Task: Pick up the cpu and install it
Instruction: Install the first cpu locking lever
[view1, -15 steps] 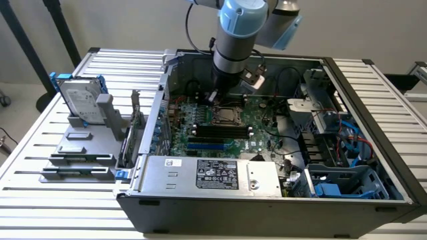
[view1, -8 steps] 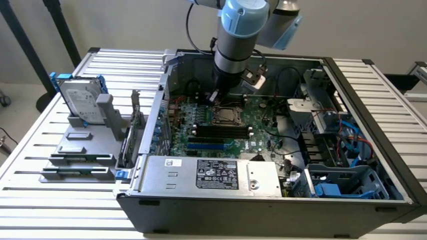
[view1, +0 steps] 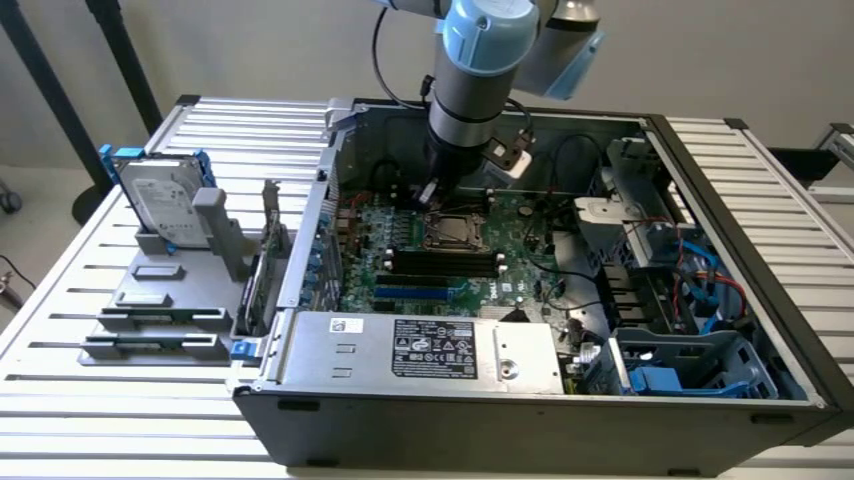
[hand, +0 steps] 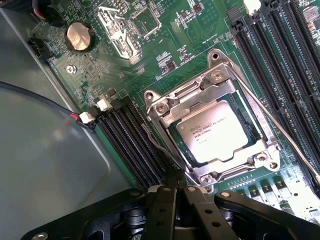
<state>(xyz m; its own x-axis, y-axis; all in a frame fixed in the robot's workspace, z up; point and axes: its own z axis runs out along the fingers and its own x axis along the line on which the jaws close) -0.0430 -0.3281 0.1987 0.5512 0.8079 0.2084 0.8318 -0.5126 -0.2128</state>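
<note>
The cpu (hand: 217, 132) lies flat in its socket on the green motherboard (hand: 175, 55), its silver top with printed text showing through the metal load frame (hand: 200, 97) that rests over its rim. In the exterior view the cpu (view1: 454, 232) sits mid-board inside the open computer case. My gripper (hand: 174, 181) is shut, its black fingertips pressed together at the socket's corner, right by the end of a thin wire lever (hand: 156, 146); whether they touch it I cannot tell. From outside, the gripper (view1: 430, 196) hangs low over the board just behind the socket.
Black memory slots (hand: 132, 142) flank the socket on both sides. A coin battery (hand: 80, 37) sits on the board. A grey power supply box (view1: 427, 350) with a black label takes up the front left part of the case. A silver hard drive (view1: 163, 205) with blue brackets stands outside, at the exterior view's left.
</note>
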